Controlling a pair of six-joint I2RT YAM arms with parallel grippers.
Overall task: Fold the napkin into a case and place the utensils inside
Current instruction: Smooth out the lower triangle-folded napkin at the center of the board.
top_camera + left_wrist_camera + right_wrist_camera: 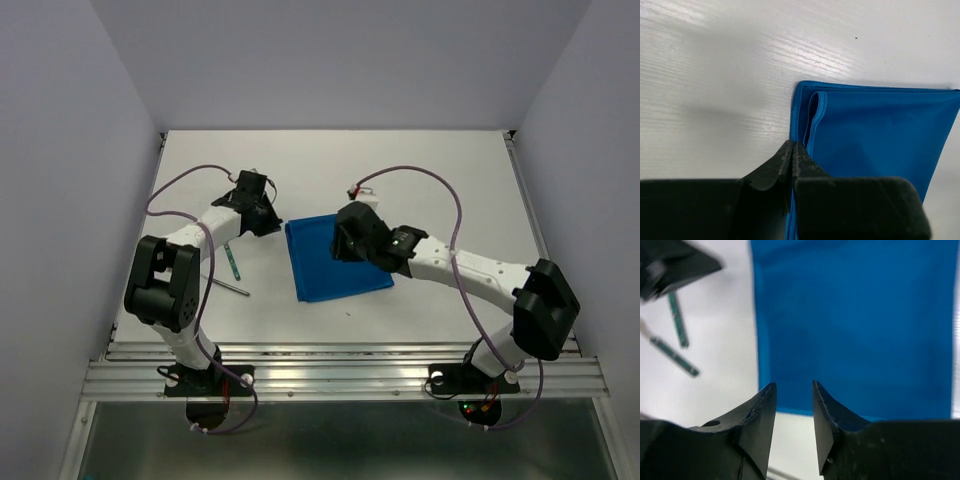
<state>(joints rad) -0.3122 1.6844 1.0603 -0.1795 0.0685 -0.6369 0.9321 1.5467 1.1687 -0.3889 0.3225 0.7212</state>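
- Top external view: the white table [440, 170] carries everything. The left arm [180, 270] reaches to mid-table from the near-left corner, and the right arm [470, 270] does so from the near-right corner.
- The napkin [335, 258] lies flat about mid-table, a little toward the near edge. It is a skewed rectangle rather than a narrow packet. The left wrist view shows the napkin [880, 125] doubled, with two hemmed layers stacked at its corner.
- The left gripper [272, 226] sits at the napkin's far-left corner. In its own view the left gripper [792, 150] is closed to a hairline, tips meeting over the layered edge. Whether cloth is pinched between them cannot be told.
- The right gripper [342, 252] hangs over the napkin's middle. In its own view the right gripper [792, 390] stands partly open with nothing between the jaws, above the napkin [855, 325] near one edge.
- The teal-handled utensil [233, 262] and the grey metal utensil [232, 288] lie just left of the napkin, apart from it and under the left arm.
- Assessment: folding is partly done, the case is not yet formed, and no utensil is inserted.
- Recommendation: each gripper should take both layers at matching corners of one long edge. They should lift together and low, then lay the edge across squarely so the hems align. The sweep must stay clear of the utensils.
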